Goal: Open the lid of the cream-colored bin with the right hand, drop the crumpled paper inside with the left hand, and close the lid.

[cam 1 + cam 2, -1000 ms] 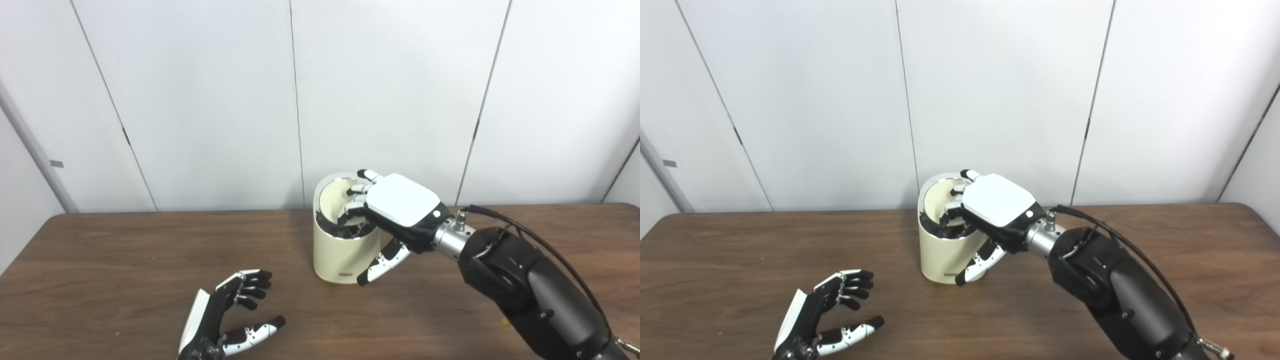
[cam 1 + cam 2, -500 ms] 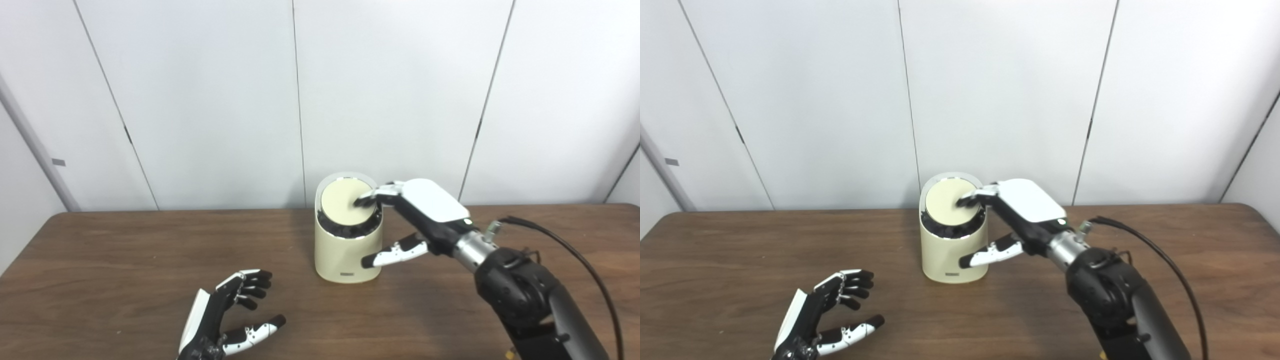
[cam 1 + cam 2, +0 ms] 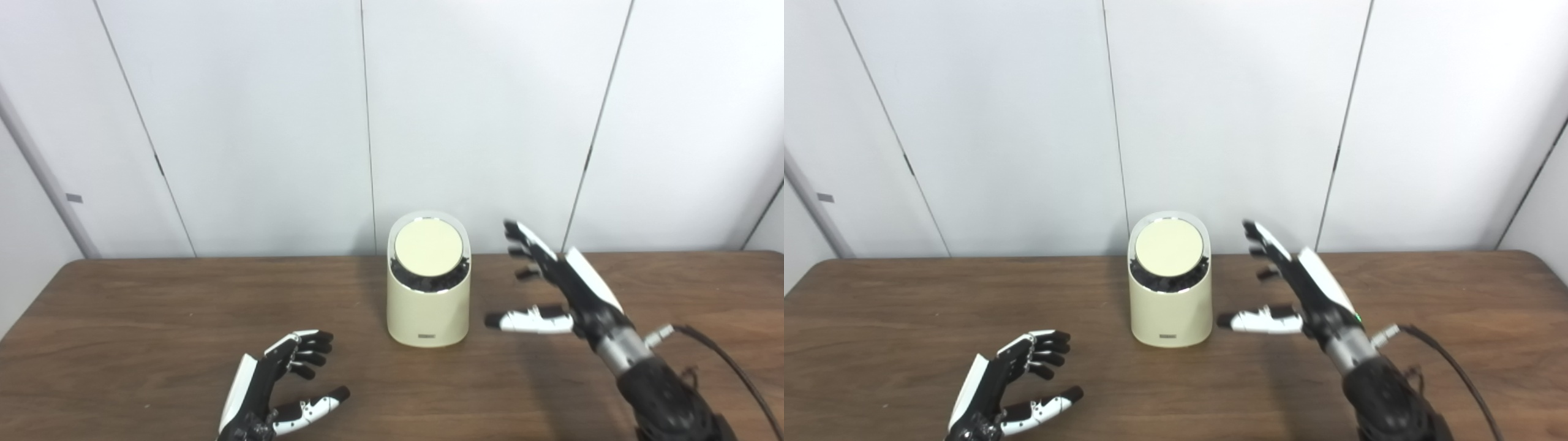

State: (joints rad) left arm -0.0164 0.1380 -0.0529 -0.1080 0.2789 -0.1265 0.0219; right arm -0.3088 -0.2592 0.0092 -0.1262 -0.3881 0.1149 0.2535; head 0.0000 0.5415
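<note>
Cream-coloured cylindrical plastic bin [image 3: 428,309] stands centre frame on brown wooden table [image 3: 122,306], its round cream lid [image 3: 428,247] down & closed. Right hand [image 3: 560,288], right of centre, spread wide, grasping nothing, clear of bin. Left hand [image 3: 275,386], lower left, fingers loosely curled apart, empty. Crumpled paper not visible.

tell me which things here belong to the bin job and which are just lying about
Part of the job:
- bin
- lid, lying flat on the bin's top
- right hand, open, apart from the bin
- left hand, open, holding nothing
No crumpled paper is in view.

Just there:
- table
- nothing else lies on it
</note>
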